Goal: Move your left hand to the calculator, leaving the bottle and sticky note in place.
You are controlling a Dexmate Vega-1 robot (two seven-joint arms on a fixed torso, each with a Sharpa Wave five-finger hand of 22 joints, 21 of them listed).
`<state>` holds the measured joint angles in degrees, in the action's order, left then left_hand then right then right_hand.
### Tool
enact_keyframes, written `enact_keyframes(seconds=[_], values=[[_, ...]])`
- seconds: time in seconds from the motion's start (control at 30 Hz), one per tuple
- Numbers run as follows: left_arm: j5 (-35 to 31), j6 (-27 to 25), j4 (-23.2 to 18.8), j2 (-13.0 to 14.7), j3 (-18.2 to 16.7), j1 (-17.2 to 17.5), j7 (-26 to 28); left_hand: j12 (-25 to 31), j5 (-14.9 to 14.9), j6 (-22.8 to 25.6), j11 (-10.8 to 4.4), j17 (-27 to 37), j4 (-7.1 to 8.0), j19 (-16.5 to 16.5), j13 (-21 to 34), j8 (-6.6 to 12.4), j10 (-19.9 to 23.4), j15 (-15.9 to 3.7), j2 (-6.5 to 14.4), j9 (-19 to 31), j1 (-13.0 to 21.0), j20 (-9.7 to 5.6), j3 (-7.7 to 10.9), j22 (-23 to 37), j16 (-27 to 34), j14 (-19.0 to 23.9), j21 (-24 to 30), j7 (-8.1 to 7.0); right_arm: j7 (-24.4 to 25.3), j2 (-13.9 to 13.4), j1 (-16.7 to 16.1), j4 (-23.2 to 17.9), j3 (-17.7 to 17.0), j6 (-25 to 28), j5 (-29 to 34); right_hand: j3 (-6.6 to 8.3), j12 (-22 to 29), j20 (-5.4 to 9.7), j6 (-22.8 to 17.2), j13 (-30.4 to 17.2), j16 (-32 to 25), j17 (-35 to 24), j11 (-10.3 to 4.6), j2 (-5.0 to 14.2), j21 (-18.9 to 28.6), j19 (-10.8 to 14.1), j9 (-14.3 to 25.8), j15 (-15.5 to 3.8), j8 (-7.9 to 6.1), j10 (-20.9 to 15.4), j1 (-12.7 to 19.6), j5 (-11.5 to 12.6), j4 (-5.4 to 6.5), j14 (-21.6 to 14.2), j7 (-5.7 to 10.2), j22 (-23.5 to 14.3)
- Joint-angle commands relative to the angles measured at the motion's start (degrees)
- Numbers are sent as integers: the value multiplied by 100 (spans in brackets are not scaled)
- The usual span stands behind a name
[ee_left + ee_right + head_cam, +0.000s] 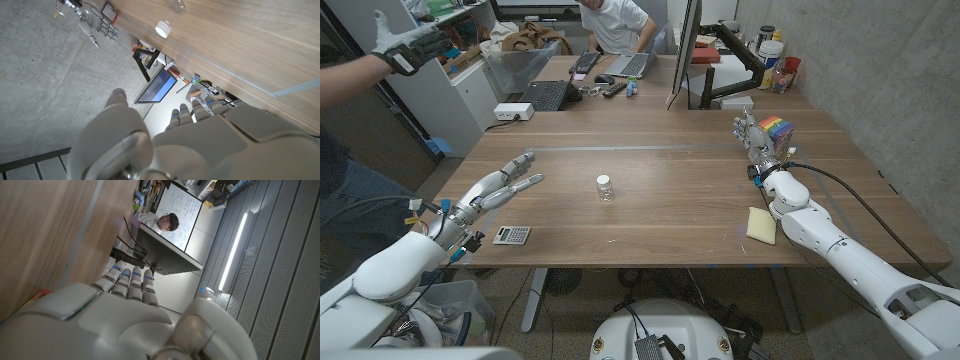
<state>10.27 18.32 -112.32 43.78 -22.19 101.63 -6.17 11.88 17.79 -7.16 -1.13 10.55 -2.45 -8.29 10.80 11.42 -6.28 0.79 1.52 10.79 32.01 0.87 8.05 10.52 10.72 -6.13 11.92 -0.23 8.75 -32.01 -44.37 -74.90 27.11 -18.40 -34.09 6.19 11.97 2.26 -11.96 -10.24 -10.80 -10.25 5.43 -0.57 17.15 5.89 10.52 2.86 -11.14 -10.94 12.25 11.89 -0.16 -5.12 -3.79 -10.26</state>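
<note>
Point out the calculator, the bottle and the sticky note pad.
calculator [511,235]: head view, middle of its keypad face.
bottle [605,188]: head view, middle of its clear body, below the white cap.
sticky note pad [761,225]: head view, centre of its yellow top sheet.

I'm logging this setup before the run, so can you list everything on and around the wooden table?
small clear bottle with white cap: one, table middle
grey calculator: one, near edge, beside left forearm
pale yellow sticky note pad: one, by right forearm
rainbow-striped block: one, behind right hand
wooden table: one, brown
laptops, monitor: far desk, dark
person: seated behind far desk
left hand: white, fingers spread above table
right hand: white, holding nothing
</note>
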Motion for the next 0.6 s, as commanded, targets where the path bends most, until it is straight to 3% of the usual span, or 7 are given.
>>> enact_keyframes(seconds=[0.03, 0.6], values=[[-263, -225, -219, -279, -483, 447, -106, 26, -15, 16, -12, 5, -44, 5, 22, 34, 14, -2, -3, 20, 62, 20, 9, 29, 37, 16, 31, -28, 12, 48, 85, 56, 62, 115, 71, -20, 6, 33, 9, -28, -1, -27, -10, 68, -24, 63, 32, -10, 3, 5, 9, -8, -20, 7, -3, -14], [-1422, -334, -439, -747, -949, 779, 128, 65, -20, 150, -68, 6, -110, 57, 26, 78, 133, -43, 5, 21, 174, 39, 29, 32, 54, 93, 52, -87, -16, 106, 151, 103, 105, 173, 117, -30, 3, 30, 13, -28, 0, -27, -24, 70, -52, 73, 32, -6, 2, 9, 7, -7, -26, 7, 2, -15]])
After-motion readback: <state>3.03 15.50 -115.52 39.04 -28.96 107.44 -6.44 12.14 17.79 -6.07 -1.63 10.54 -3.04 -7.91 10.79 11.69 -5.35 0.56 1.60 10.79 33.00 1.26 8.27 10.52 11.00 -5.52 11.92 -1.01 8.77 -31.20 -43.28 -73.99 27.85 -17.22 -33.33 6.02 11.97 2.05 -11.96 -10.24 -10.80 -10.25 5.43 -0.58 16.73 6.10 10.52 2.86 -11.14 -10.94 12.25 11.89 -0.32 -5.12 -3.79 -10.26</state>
